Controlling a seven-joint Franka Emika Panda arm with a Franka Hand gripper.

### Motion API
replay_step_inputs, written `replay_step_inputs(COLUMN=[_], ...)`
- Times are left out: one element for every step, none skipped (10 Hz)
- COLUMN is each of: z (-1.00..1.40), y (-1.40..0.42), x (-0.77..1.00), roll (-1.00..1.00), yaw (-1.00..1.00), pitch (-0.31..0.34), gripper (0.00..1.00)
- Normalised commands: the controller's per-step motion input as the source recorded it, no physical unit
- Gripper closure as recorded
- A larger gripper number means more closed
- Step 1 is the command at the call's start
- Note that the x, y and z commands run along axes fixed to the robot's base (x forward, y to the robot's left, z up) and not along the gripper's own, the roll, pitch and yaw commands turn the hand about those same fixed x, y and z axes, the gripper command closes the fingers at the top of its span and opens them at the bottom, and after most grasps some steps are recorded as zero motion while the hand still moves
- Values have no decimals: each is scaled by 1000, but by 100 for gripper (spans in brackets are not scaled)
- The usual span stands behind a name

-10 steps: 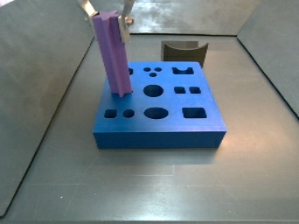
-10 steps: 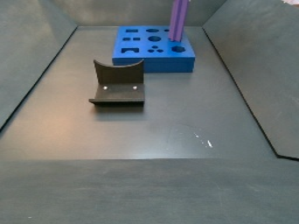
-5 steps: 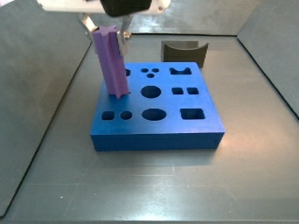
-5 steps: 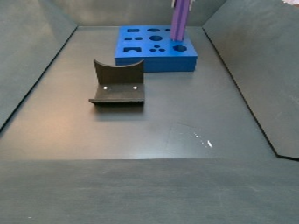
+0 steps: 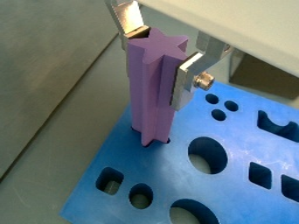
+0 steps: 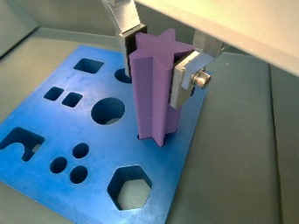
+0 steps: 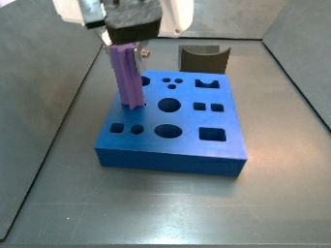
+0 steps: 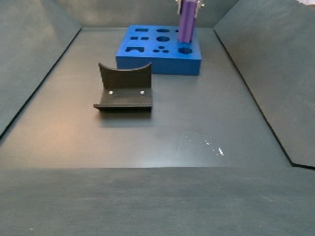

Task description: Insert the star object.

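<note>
The star object (image 7: 128,77), a lilac ridged rod, stands upright with its lower end in a hole near the middle of one edge of the blue block (image 7: 168,161). My gripper (image 7: 130,39) is shut on the rod's top end. In both wrist views the silver fingers (image 5: 184,77) (image 6: 187,77) press on opposite sides of the star object (image 5: 152,96) (image 6: 152,96), just below its star-shaped top face. The gripper (image 5: 160,51) (image 6: 158,54) sits directly above the block (image 5: 122,153) (image 6: 47,118). In a side view the rod (image 8: 187,23) rises from the block (image 8: 154,63) and the gripper (image 8: 191,5) is mostly cut off.
A dark brown curved piece (image 7: 200,56) (image 8: 123,89) stands on the grey floor apart from the block. The block carries several other shaped holes. Grey walls enclose the floor on the sides.
The gripper has come down with the star object, so less of the rod shows above the block. The block has shifted slightly.
</note>
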Motion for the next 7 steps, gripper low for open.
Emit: replay_step_inputs(z=[-1000,-894,-677,-520,-340,-169,0], y=[0,31,0,0,0,6,0], x=[106,49,0,0,0,0,0], roll=[61,57,80,54,-67,-49,0], yaw=[-263,103,180,77,0,0,0], pitch=[-44,-154,-253,-227,-259,-136,0], gripper=[100,100,100,100,100,100,100])
